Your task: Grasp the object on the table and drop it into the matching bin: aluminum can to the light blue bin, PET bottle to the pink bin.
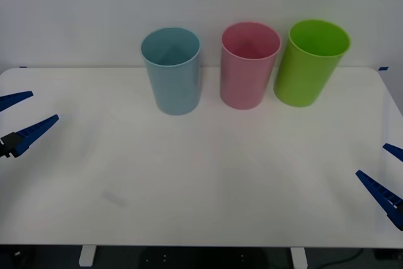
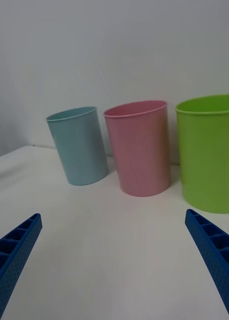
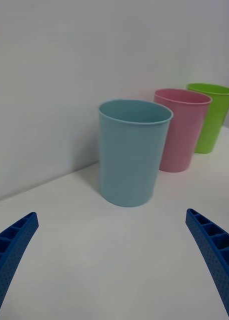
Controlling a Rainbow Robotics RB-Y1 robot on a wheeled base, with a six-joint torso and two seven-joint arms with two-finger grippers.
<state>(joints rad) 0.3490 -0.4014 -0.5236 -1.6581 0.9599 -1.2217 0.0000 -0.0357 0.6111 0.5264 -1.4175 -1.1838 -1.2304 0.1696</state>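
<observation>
From my station I read a white table (image 1: pixel 208 181) carrying a light blue bin (image 1: pixel 172 70), a pink bin (image 1: pixel 248 65) and a lime green bin (image 1: pixel 311 61), all plain and unpatterned, with ribbed, dotted blue fingers (image 2: pixel 14 247) on both grippers and a pale grey wall (image 1: pixel 94 4).

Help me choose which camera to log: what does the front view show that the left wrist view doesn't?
Front view alone: both open grippers, left gripper and right gripper, at the table's side edges, plus its full white top. Left wrist view alone: a close side look at the light blue bin. Both: the light blue bin, pink bin and lime green bin upright in a row.
</observation>
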